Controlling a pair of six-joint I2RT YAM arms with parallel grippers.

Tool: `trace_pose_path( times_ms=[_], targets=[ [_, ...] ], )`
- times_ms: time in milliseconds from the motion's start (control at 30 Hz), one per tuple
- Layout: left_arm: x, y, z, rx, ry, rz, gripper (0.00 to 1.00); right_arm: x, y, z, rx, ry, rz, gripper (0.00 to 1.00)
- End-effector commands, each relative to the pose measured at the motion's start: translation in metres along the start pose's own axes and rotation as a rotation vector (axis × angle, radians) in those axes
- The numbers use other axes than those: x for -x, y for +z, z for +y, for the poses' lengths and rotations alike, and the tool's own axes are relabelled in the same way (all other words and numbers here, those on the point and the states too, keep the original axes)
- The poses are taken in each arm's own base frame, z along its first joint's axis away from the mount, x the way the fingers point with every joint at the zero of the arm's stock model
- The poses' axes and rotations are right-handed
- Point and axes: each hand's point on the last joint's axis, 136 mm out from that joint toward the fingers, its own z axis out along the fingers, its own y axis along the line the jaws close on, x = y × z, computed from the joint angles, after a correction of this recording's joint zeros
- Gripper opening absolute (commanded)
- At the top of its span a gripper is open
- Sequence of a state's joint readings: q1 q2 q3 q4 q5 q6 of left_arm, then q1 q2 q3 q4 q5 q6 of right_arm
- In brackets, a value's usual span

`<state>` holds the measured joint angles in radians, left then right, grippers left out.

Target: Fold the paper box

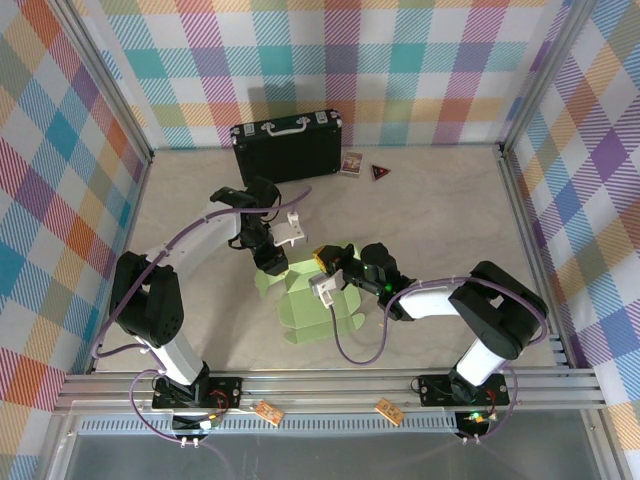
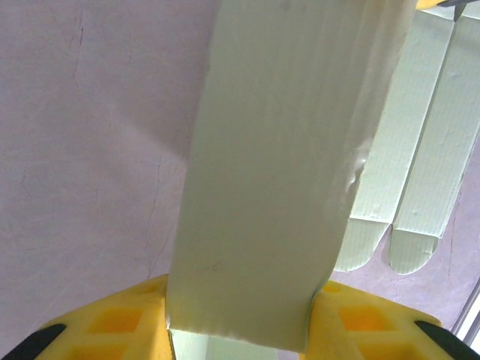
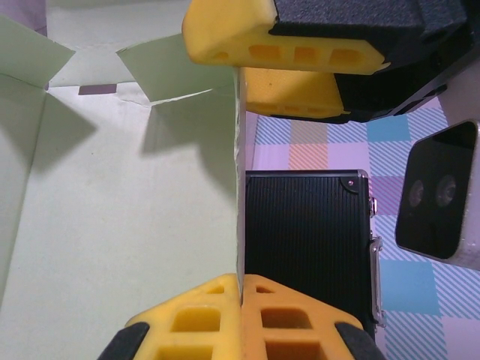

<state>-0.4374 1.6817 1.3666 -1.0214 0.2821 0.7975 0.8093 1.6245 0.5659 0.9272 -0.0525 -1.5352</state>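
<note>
The box (image 1: 305,308) lies about mid-tabletop, nearer the near edge than the far one. It is spread mostly flat, its length running roughly left to right and slanting farther away at the right, with rounded flaps toward the near edge. At its far side one wall stands upright. The right gripper (image 3: 240,289) is pinched tight on that wall's edge. Just left, the left gripper (image 2: 240,330) has a flap standing between its half-spread jaws; whether its pads (image 3: 285,52) press it, I cannot tell. A case (image 1: 288,150) stands at the far edge.
</note>
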Motion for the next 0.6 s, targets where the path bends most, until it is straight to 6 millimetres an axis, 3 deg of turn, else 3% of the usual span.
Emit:
trace_pose_path(
  times_ms=[0,100,400,567],
  targets=[
    [0.001,0.0,-0.006,-0.025,0.004,0.005,0.33,0.002,0.001,-0.001,-0.02,-0.012,-0.003,0.0],
    [0.001,0.0,-0.003,0.004,0.005,0.008,0.29,0.001,0.001,-0.004,-0.032,-0.004,0.003,0.06],
    [-0.003,-0.001,-0.009,0.082,0.036,0.008,0.27,0.002,-0.008,-0.023,-0.088,0.096,0.007,0.43],
    [-0.005,-0.001,-0.008,0.154,0.043,0.017,0.27,0.006,-0.034,-0.035,-0.134,0.251,-0.01,0.49]
  ],
)
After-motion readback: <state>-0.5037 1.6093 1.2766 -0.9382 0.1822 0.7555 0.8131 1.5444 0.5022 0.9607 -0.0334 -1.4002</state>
